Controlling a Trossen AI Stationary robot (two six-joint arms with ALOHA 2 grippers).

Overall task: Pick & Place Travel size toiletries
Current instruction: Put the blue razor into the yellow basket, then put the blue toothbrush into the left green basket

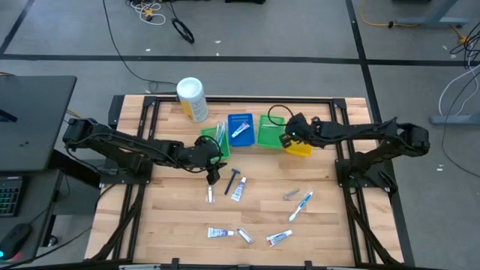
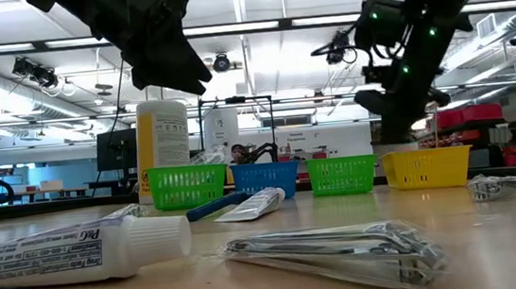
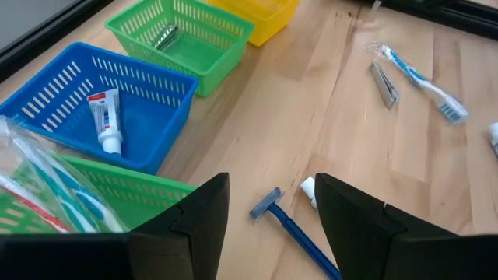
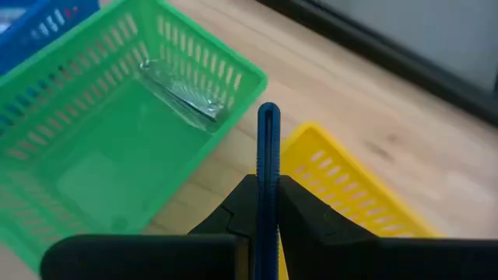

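My right gripper (image 4: 268, 190) is shut on a slim blue razor (image 4: 268, 140). It hovers over the gap between the right green bin (image 4: 117, 148), which holds a silvery packet (image 4: 183, 93), and the yellow bin (image 4: 342, 194). My left gripper (image 3: 272, 190) stands open above the table beside the left green bin (image 1: 214, 144). Below its fingers a blue razor (image 3: 289, 225) and a white tube (image 3: 309, 187) lie flat on the wood. The blue bin (image 3: 148, 117) holds a toothpaste tube (image 3: 105, 120). More toiletries lie loose toward the near edge. My right gripper pinches the razor's blue handle (image 4: 268, 167) between its two fingers. The handle runs along the fingers and sticks out past their ends. The razor is lifted clear, above the bins; its head is hidden.
A big white canister (image 1: 191, 99) stands at the far left behind the bins. Tubes (image 1: 220, 233), a toothbrush (image 1: 301, 205) and a silvery packet (image 1: 291, 194) are scattered over the near half of the table. In the low view a tube (image 2: 78, 249) and a packet (image 2: 344, 247) lie close.
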